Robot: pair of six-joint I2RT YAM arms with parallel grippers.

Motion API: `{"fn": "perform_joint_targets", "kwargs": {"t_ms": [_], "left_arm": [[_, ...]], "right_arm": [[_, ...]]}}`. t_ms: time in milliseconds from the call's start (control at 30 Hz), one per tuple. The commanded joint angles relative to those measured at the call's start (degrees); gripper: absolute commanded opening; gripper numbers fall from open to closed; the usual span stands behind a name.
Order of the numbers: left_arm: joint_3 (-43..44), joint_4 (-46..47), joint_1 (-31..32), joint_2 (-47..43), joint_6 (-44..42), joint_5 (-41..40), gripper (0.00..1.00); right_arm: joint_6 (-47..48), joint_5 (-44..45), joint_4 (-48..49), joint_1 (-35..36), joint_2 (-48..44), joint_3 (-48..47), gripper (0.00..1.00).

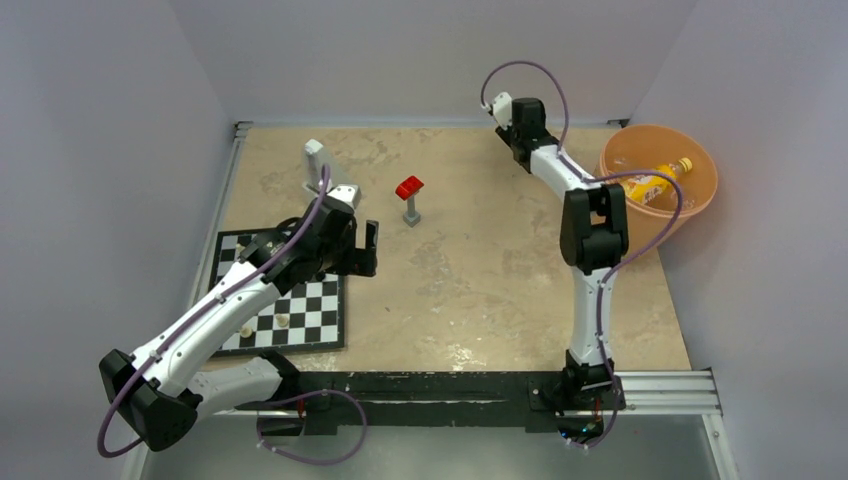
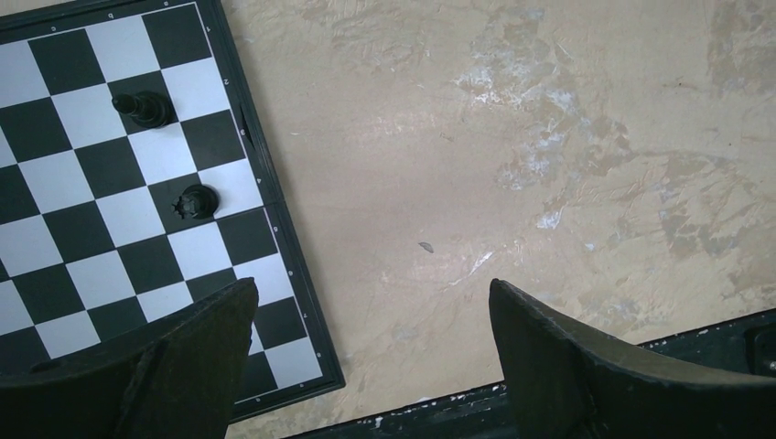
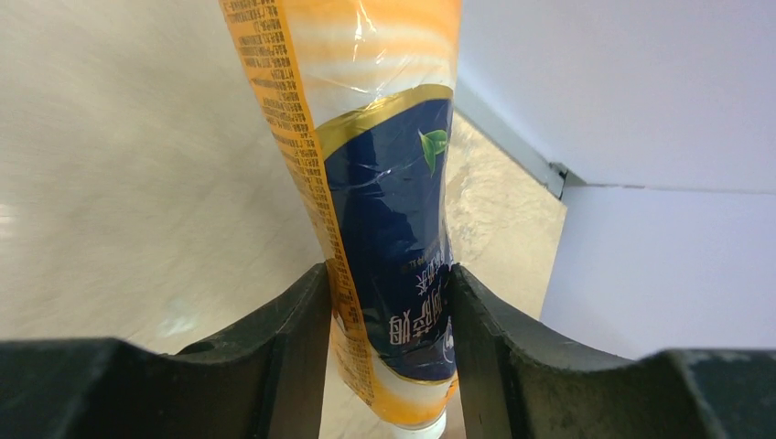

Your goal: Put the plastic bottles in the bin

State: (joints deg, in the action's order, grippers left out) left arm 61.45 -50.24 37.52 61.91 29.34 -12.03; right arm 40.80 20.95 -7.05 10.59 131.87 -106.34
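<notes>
Orange-yellow plastic bottle with blue label point(image 3: 389, 183) is pinched by the right gripper point(image 3: 389, 302), left of the round peach-orange plastic bin point(image 1: 645, 148); the left gripper point(image 2: 371, 366) is held spread.

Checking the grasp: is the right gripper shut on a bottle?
Shut: right gripper fingers pinch the orange-labelled bottle from both sides.

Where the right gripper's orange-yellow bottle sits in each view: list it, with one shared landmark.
Top external: not visible, apparently hidden under the right arm's wrist at the far edge; the bottle in the bin is another one.
Left wrist: not in it.
Right wrist: centre, orange-yellow bottle clamped in the right gripper.
Shared landmark: the mottled beige table, in all three views.
</notes>
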Motion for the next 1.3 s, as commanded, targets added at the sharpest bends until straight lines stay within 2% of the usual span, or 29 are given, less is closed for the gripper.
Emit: {"fn": "perform_joint_targets", "kwargs": {"t_ms": [0, 133, 267, 500, 667, 767, 967, 1033, 1100, 1200, 1267], "left_arm": [[2.70, 1.58, -0.23, -0.63, 0.09, 0.91, 1.00], [2.70, 1.81, -0.21, -1.62, 1.31, 1.75, 1.00], [2.50, 2.23, -0.21, -3.23, 3.66, 2.87, 1.00], [1.74, 3.54, -0.25, -4.38, 4.79, 6.29, 1.00], [1.78, 3.65, -0.20, -4.73, 5.16, 7.54, 1.00], [3.23, 2.87, -0.24, -5.22, 5.68, 8.30, 1.00], [5.43, 2.26, -0.25, -6.18, 5.31, 10.51, 1.00], [5.99, 1.99, -0.23, -6.19, 4.46, 11.69, 1.00], [6.01, 3.14, -0.34, -6.61, 3.42, 16.71, 1.00], [5.09, 7.20, -0.79, -7.83, 2.41, 26.89, 1.00], [5.29, 8.55, -0.85, -8.19, 2.42, 30.99, 1.00]], "right_arm": [[-10.46, -8.88, 0.26, 3.17, -15.86, 2.93, 0.37], [-15.29, -12.61, -2.16, 5.48, -25.86, 6.90, 0.36], [-22.51, -16.30, -0.05, 4.99, -37.25, 12.33, 0.36], [-31.49, -16.01, 1.22, -1.90, -52.93, 18.33, 0.38], [-37.40, -15.51, -1.35, -11.24, -57.86, 20.81, 0.38], [-40.26, -15.48, 1.21, -17.31, -61.15, 25.58, 0.39], [-44.70, -12.98, 4.89, -22.22, -62.07, 31.51, 0.41], [-45.49, -11.05, 6.55, -22.61, -62.07, 33.28, 0.48], [-46.60, -10.07, 6.72, -22.93, -61.94, 34.53, 0.57], [-47.43, -8.88, 6.72, -23.53, -61.02, 35.61, 0.79], [-47.97, -7.03, 6.03, -23.58, -60.10, 35.35, 0.88]]}}
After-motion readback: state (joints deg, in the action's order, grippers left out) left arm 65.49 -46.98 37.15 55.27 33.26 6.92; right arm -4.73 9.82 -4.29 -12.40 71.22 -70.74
